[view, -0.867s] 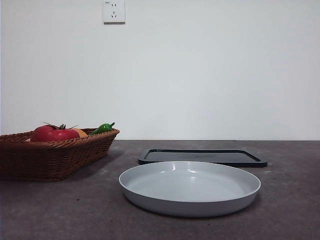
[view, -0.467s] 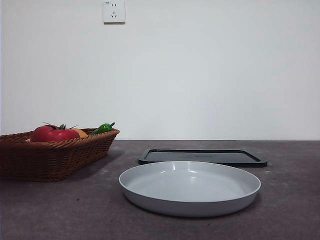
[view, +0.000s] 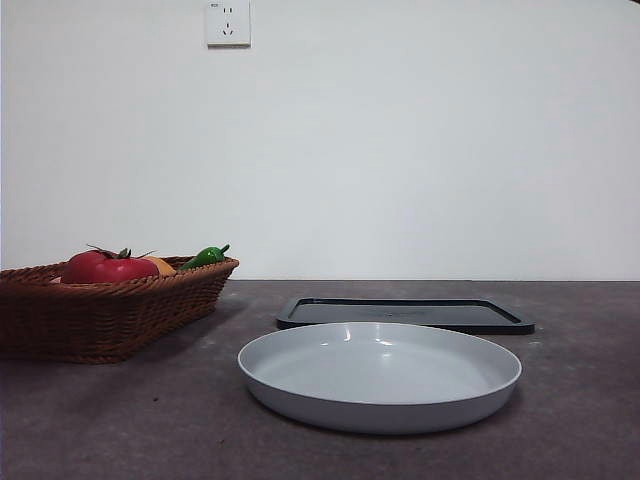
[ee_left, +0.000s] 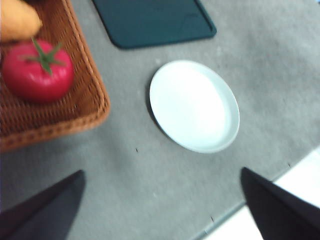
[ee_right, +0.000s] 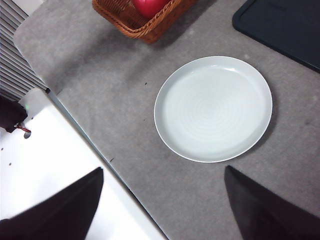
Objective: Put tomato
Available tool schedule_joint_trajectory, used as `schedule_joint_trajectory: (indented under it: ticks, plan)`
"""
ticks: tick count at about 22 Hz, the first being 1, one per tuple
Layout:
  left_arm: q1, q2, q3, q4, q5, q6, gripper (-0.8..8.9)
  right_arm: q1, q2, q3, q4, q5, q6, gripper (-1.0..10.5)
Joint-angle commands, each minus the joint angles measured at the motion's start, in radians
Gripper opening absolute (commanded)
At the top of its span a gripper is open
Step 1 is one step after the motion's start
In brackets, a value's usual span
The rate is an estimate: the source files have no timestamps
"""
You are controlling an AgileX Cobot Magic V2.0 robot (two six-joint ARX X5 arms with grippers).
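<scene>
Tomato (ee_left: 37,71) sits in the wicker basket (ee_left: 75,117), untouched — grey plate (view: 380,376) beside it. Left gripper (ee_left: 162,202) and right gripper (ee_right: 162,202) both high over the table, jaws spread, holding nothing

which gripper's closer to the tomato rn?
Left, going by the wrist views. The left gripper sees the tomato large in its basket; the right gripper sits by the plate.
</scene>
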Motion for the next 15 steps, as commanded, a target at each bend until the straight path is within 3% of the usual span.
schedule_joint_trajectory:
  ticks: [1, 6, 15]
  plan:
    - [-0.003, 0.019, 0.022, 0.044, -0.018, 0.013, 5.42, 0.006, 0.008, 0.018, 0.018, 0.000, -0.005, 4.0]
    - [-0.003, 0.069, 0.022, 0.124, -0.033, 0.013, 5.40, 0.006, 0.008, 0.018, 0.022, 0.000, -0.003, 4.0]
    - [-0.003, 0.243, 0.022, 0.383, -0.225, 0.054, 5.36, 0.006, 0.008, 0.018, 0.022, 0.000, -0.003, 4.0]
